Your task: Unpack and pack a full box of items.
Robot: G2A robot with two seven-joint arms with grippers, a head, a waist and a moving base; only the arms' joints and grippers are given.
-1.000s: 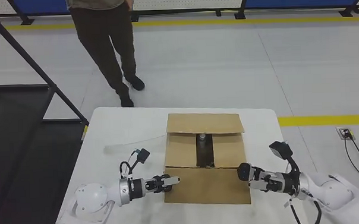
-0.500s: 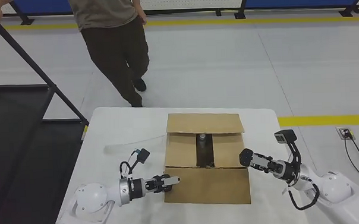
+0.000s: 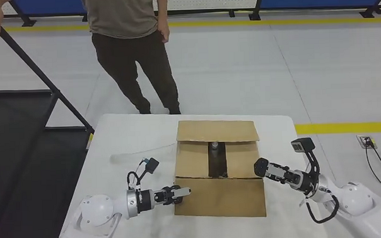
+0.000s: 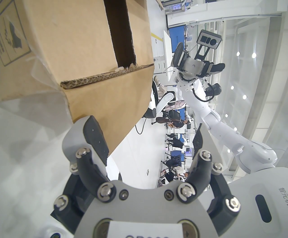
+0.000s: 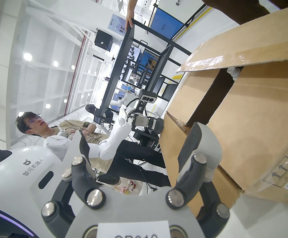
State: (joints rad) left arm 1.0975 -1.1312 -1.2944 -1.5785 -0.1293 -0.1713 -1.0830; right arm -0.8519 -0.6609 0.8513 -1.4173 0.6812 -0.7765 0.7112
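The left claw (image 3: 180,192) gapes at the near-left corner of the brown cardboard box (image 3: 220,200), which stands mid white bench (image 3: 128,140), its flaps half-parted over a grey bottle (image 3: 213,146). The right claw (image 3: 260,167), also spread, flanks the box's right edge, probably to fold the flaps back.

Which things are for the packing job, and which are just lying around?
For the job: cardboard box, bottle-like item inside it, left gripper, right gripper.
Just around: black rack, floor socket, white table.
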